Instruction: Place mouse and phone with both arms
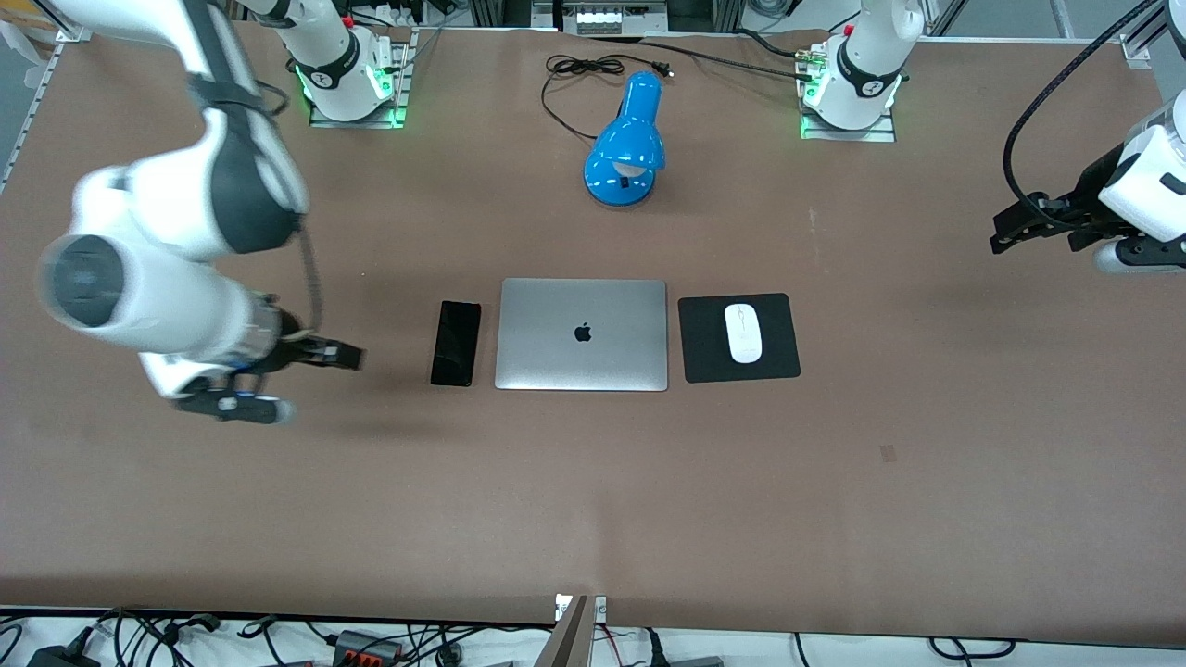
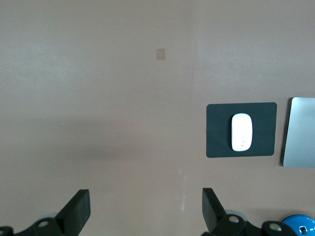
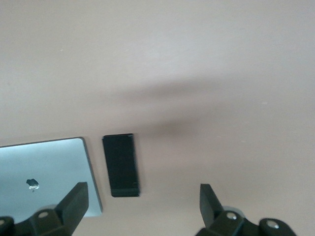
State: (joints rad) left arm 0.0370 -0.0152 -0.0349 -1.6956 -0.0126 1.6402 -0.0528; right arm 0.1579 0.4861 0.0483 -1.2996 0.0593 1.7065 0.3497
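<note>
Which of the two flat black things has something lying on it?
The square black pad beside the laptop, carrying the white mouse. The slim phone lies bare.

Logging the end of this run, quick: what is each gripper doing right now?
Left gripper: open, holding nothing, over bare brown table.
Right gripper: open, holding nothing, beside the slim black rectangular phone.

White oval mouse (image 1: 744,333) flat on black pad (image 1: 738,338) beside closed laptop (image 1: 582,334) — slim black phone (image 1: 456,343) flat, just beside laptop, toward right arm's end
</note>
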